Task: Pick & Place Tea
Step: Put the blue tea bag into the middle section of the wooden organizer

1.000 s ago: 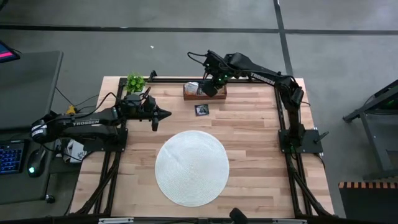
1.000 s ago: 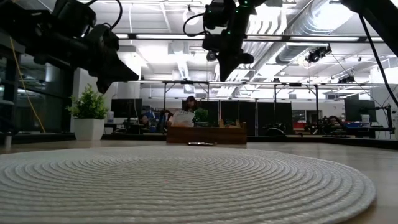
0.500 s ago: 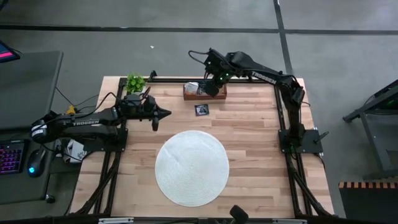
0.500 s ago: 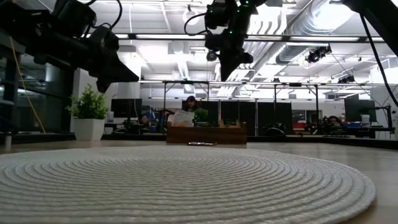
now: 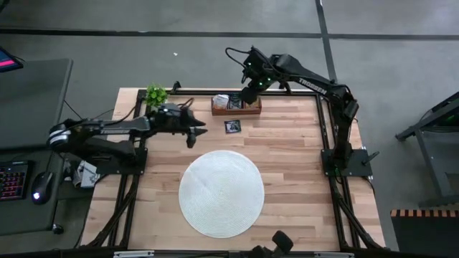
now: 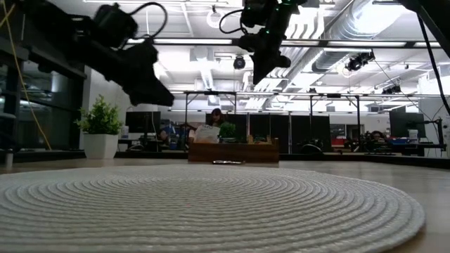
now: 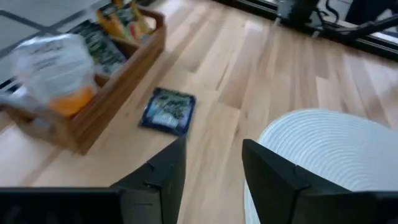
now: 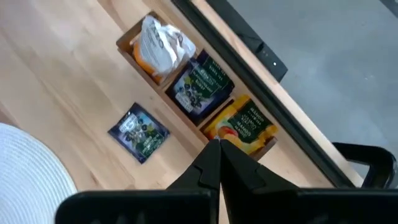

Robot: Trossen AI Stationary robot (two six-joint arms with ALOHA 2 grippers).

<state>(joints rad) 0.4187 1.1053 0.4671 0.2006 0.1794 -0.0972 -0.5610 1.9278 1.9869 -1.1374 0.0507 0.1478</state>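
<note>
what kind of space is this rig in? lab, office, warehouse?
Likely an open-plan lab or workshop in an industrial building: exposed ducts and strip lights overhead, desks with monitors behind the table, and a keyboard and mouse on a side desk.

Left gripper [image 5: 201, 130]: moved fwd across the surface, from beside the plant toward the loose black sachet [image 5: 232, 126]; now nearer it, tip approx. level w/ the round mat's far edge [image 5: 221, 153].
Left arm: stretched out more, elbow shifted inward.
Right gripper [image 5: 249, 94]: lifted a bit & pulled back over the tray's far side [image 5: 236, 105]; jaws pressed together.
</note>
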